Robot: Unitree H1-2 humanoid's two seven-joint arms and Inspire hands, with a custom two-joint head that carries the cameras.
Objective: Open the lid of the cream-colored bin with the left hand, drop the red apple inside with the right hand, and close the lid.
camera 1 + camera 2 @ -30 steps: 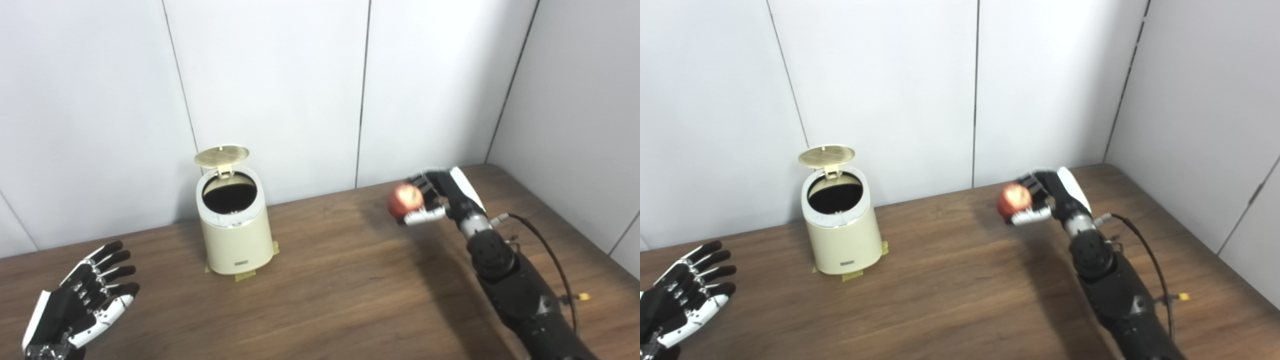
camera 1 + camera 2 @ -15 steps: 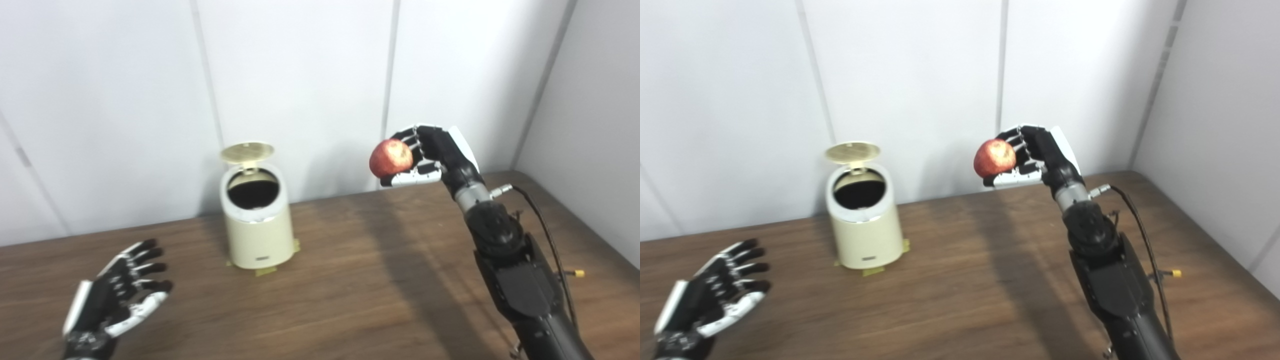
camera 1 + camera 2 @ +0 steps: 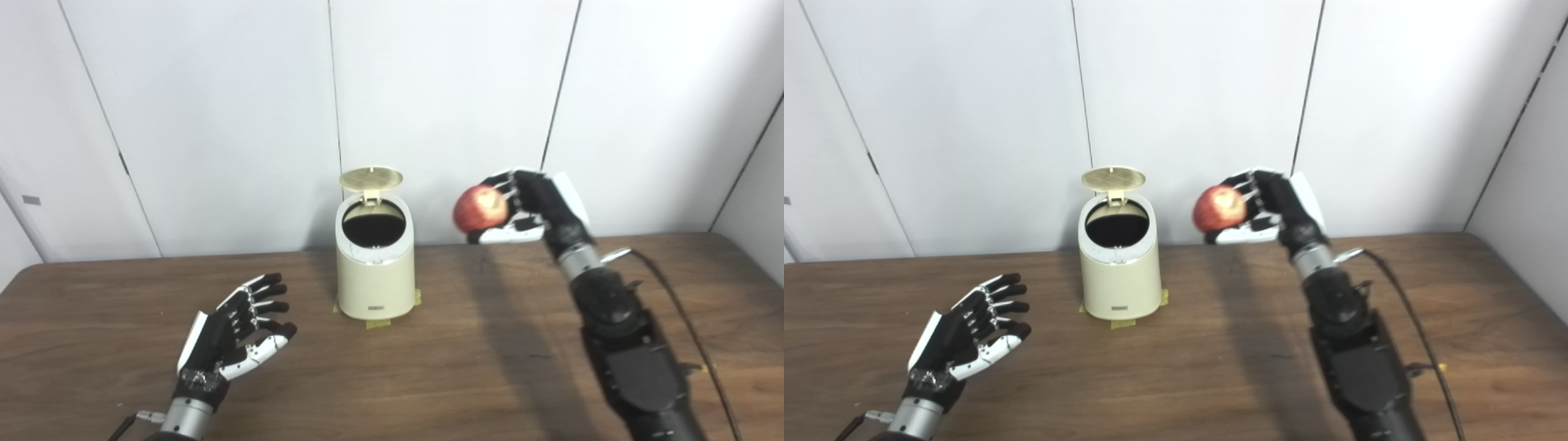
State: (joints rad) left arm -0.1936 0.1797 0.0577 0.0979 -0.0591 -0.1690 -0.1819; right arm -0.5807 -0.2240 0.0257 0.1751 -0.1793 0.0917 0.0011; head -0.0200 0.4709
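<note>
One red apple (image 3: 480, 208) sits clamped in the raised right hand (image 3: 531, 208), right of the open-lidded bin (image 3: 375, 269)

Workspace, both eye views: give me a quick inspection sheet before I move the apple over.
Surface: brown wooden table, bare around the bin.
Job's things: cream-colored bin upright near the back wall, its lid swung up and open, dark inside; tape tabs at its base. Red apple held in the air to the right of the bin, not yet over the opening.
Clutter: nothing seen.
Hands: right hand shut on the apple; left hand open, palm sideways, holding nothing, apart from the bin.
Cables: black cable trailing along the right arm.
Surroundings: white panelled walls behind and at right.
</note>
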